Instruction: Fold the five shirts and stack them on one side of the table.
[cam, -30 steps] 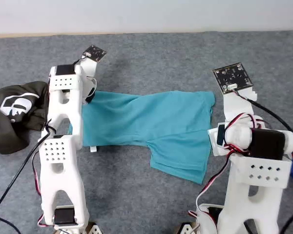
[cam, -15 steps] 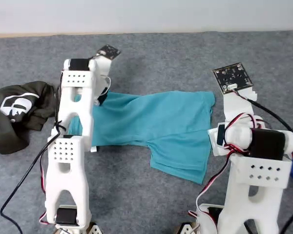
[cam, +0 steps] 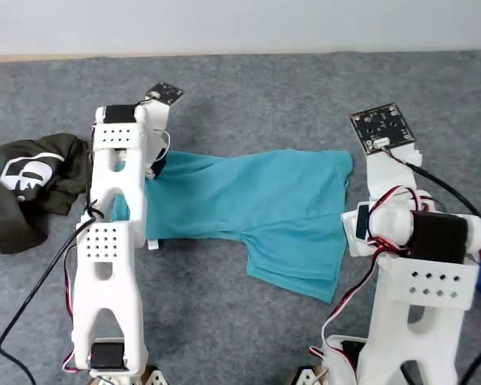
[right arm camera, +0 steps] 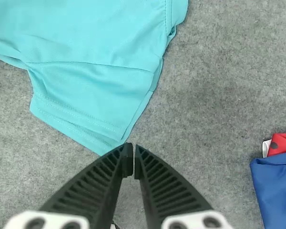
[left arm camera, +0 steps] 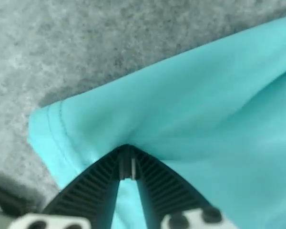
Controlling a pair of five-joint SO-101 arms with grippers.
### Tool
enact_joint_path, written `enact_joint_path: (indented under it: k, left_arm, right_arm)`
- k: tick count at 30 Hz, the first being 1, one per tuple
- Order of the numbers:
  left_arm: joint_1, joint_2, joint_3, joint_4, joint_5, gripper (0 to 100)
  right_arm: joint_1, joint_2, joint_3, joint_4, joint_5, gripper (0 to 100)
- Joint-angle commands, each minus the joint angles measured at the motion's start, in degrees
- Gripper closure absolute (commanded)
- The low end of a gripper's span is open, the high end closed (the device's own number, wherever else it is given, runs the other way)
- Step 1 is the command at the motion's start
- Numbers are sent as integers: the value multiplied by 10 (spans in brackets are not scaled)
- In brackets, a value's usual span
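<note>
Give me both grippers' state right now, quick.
Left gripper: shut on the teal shirt, at its edge.
Right gripper: shut, empty, over the table beside the shirt.

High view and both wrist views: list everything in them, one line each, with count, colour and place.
teal shirt: one, teal, spread flat mid-table between the arms.
dark shirt: one, dark olive with white print, crumpled at the table's left edge.
blue cloth: one, blue, on the table's right side, partly cut off.
red item: one, red, against the blue cloth; too little shows to name it.
table: one, grey.
wall: one, pale, behind the far edge.
left arm: one, white, over the teal shirt's left end.
right arm: one, white, beside its right end.
left gripper: one, black, shut on the teal shirt.
right gripper: one, black, shut, over bare table by the sleeve corner.
</note>
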Motion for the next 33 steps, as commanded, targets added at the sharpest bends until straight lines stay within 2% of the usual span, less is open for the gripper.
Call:
enact_joint_path:
  k: [1, 10, 15, 17, 21, 24, 33]
  left_arm:
    - [4, -11, -67, 27, 5, 996]
    - [39, -11, -172, 27, 24, 995]
    - [39, -11, -225, 28, 66, 995]
    - [36, -18, -233, 29, 74, 995]
    - [33, -82, -215, 29, 74, 995]
    - [33, -147, -186, 29, 74, 995]
    - [6, -342, -39, 28, 91, 996]
  right_arm:
    - [-5, -10, 22, 16, -2, 989]
    - [-5, -13, 40, 10, -2, 989]
    - [-4, -6, 44, -69, -4, 988]
    - [-4, 16, 50, -112, -5, 954]
    - [-4, 98, 40, -154, -62, 858]
    - [-8, 165, -1, -167, -92, 855]
    - [-8, 367, -119, -210, -120, 855]
